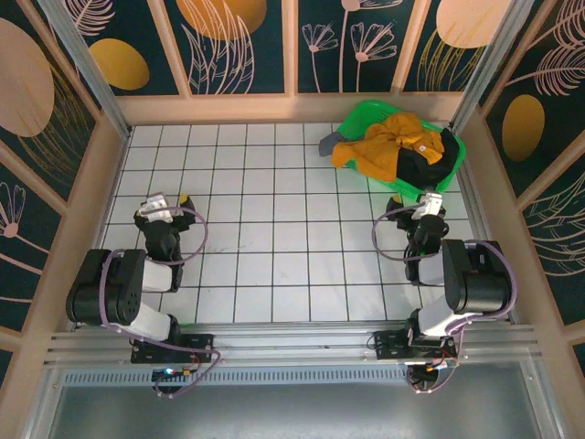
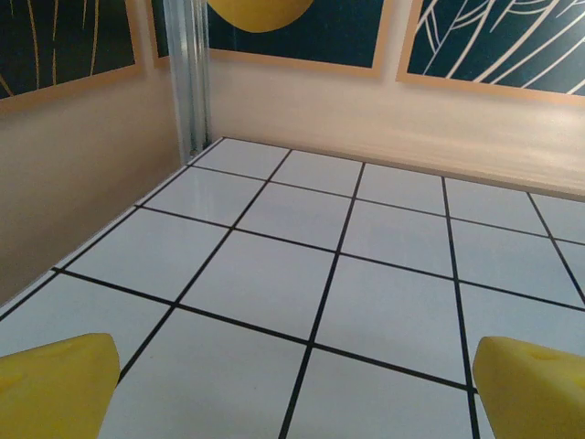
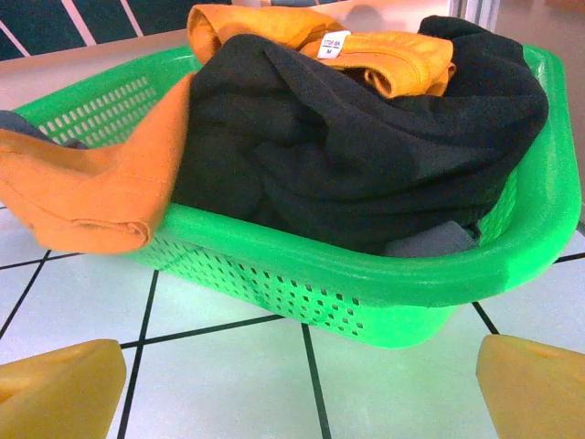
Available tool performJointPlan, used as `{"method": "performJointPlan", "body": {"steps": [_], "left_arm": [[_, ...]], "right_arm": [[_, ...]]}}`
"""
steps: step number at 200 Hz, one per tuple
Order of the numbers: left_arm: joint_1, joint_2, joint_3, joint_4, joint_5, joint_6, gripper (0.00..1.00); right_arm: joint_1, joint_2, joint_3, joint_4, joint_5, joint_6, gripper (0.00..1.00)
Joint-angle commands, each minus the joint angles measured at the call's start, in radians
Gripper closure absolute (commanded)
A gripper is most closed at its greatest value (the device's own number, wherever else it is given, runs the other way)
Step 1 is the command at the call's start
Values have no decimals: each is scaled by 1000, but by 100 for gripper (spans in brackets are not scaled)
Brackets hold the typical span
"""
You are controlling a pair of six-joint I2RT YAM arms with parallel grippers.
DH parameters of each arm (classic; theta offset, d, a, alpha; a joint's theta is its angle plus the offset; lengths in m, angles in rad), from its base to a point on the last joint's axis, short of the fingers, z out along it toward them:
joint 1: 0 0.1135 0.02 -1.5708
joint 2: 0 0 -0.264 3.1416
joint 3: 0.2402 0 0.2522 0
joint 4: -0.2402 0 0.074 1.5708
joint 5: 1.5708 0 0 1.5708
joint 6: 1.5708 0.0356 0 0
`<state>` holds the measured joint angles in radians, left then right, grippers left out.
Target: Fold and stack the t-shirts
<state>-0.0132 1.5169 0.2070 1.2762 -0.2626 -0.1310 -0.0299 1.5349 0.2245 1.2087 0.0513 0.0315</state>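
Left end effector (image 2: 292, 393) and right end effector (image 3: 292, 384) gape empty; nothing folded yet.
Next, probably: pull mustard-orange cloth t-shirt (image 3: 91, 183) from green plastic mesh basket (image 3: 366, 293).

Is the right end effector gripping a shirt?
No, the right end effector is open and empty, short of the green basket holding the t-shirts.

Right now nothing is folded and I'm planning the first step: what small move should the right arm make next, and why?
Probably ease the right claw forward to the green mesh basket and toward the orange t-shirt draped over its rim. The claw is open, empty and faces the basket closely; the black t-shirt lies heaped inside.
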Motion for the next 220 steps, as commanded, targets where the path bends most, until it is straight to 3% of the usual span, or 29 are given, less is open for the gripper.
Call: {"method": "performJointPlan", "body": {"steps": [1, 167, 184, 205, 213, 220], "left_arm": [[1, -1, 3, 38, -7, 8, 1], [1, -6, -5, 52, 1, 8, 1], [-3, -70, 23, -59, 31, 34, 1], [-44, -240, 111, -289, -62, 47, 1], [-60, -299, 133, -295, -95, 56, 1], [-71, -341, 173, -336, -151, 33, 1]], "right_arm": [[7, 3, 3, 48, -2, -7, 1], [7, 0, 0, 55, -3, -10, 1], [46, -100, 44, -90, 103, -21, 1], [130, -292, 132, -282, 272, -24, 1], [145, -356, 202, -369, 331, 48, 1], [132, -392, 316, -577, 361, 211, 1]]}}
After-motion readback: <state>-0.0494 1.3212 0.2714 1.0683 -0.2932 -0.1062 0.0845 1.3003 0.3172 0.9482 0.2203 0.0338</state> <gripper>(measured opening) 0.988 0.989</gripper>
